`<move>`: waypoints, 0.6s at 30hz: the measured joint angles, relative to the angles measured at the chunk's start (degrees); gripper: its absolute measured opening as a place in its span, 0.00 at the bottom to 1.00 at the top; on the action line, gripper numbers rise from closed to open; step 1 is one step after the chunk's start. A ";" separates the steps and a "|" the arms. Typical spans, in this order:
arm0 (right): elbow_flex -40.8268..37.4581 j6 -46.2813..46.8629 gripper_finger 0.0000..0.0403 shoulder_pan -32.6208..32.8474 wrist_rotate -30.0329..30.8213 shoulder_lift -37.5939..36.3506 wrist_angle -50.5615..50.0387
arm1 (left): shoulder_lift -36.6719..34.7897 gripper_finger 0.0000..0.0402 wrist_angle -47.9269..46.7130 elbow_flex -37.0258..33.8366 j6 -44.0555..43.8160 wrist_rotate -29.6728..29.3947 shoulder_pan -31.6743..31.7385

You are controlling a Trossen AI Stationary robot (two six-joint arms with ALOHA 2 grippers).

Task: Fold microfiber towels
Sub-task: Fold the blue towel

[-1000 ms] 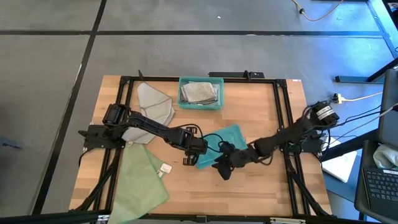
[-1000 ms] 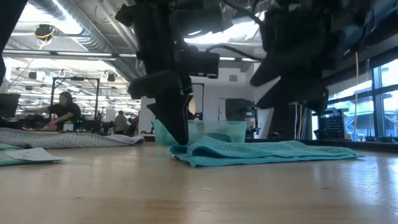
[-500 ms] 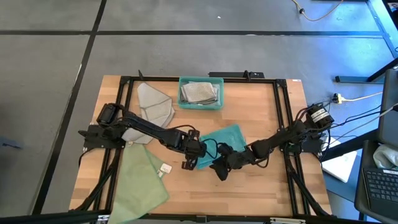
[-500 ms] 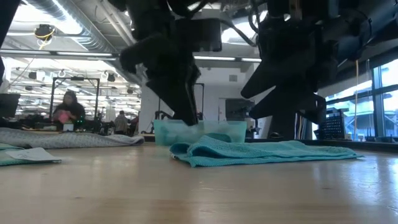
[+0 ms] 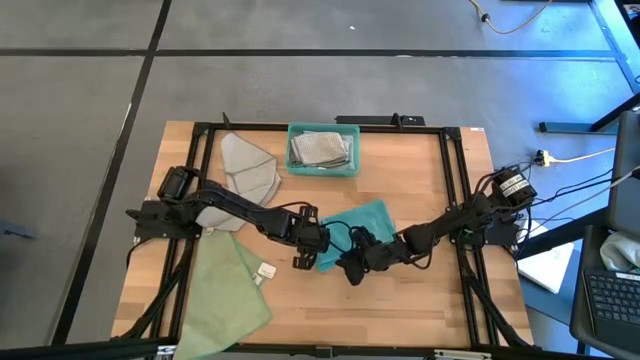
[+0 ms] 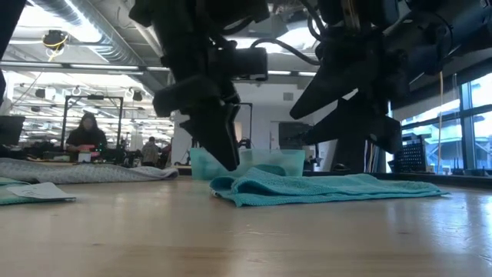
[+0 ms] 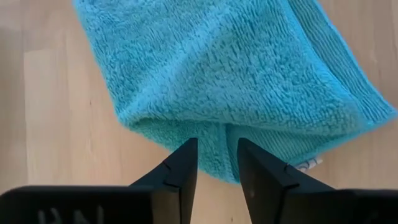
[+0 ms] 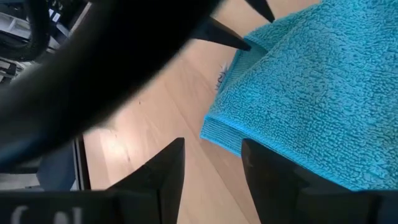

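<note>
A teal microfiber towel lies folded in the middle of the table, its folded corner toward the near left. My left gripper stands open just above that corner, fingers slanting down; in the low view its tips hang a little over the towel's left end. My right gripper is open at the towel's near edge, with a towel corner ahead of its gap.
A teal bin with folded grey cloths stands at the far middle. A grey towel lies at the far left, and a pale green towel with a white tag is at the near left. Black frame rails border the table.
My left gripper has tipped from pointing straight down to slanting, and its fingertips have come up off the teal towel's left end. The towel lies as it did. My right gripper has rolled a little above the towel.
</note>
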 joint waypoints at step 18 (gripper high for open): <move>0.00 2.91 0.40 0.00 0.04 0.00 -0.27 | 1.90 0.27 2.67 -1.24 -0.51 -3.20 -0.47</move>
